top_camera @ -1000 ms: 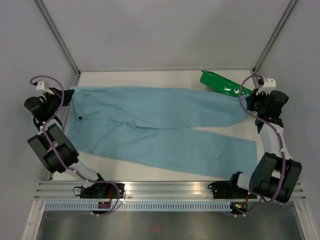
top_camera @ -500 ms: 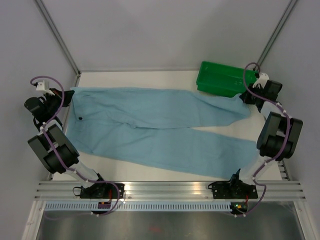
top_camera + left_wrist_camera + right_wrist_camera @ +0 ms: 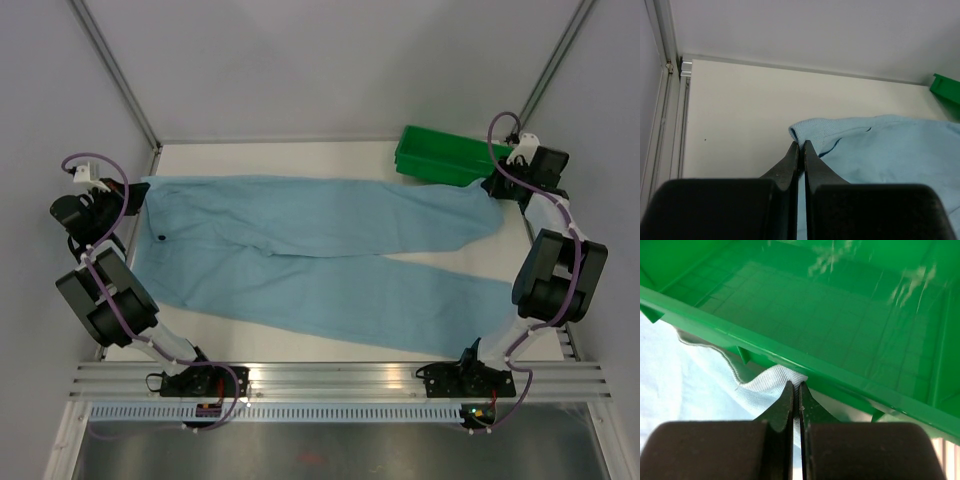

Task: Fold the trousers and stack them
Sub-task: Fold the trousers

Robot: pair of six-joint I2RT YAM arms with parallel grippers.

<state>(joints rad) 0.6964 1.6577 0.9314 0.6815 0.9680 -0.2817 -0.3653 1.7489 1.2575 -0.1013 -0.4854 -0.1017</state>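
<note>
Top external view shows the trousers [image 3: 320,250] spread across the table [image 3: 280,158], with the far edge held up by both grippers. The waistband is at the left, with the dark button [image 3: 160,237] facing up, and the two legs run to the right and spread slightly apart. The far leg's hem ends right against the green tray [image 3: 445,158] in the far right corner.

In the left wrist view, the left gripper [image 3: 801,144] has its fingers pressed together at the far corner of the waistband. A sliver of blue shows between them, so it appears to be pinching the cloth. In the right wrist view, the right gripper [image 3: 797,386] is likewise closed, with the pale hem bunched at its tips just under the tray's rim.

The step in hand looks like the lengthwise fold, bringing the far leg over the near one. To do it well, both arms should travel toward the near edge at the same pace so the far edge stays taut and straight.

The right side needs the most care. The hem sits under the tray's lip and is tipping the tray up, so it should draw out away from the rim before lifting further. Because the legs diverge, the right arm probably has farther to carry than the left. The release is best made only once edge meets edge.
</note>
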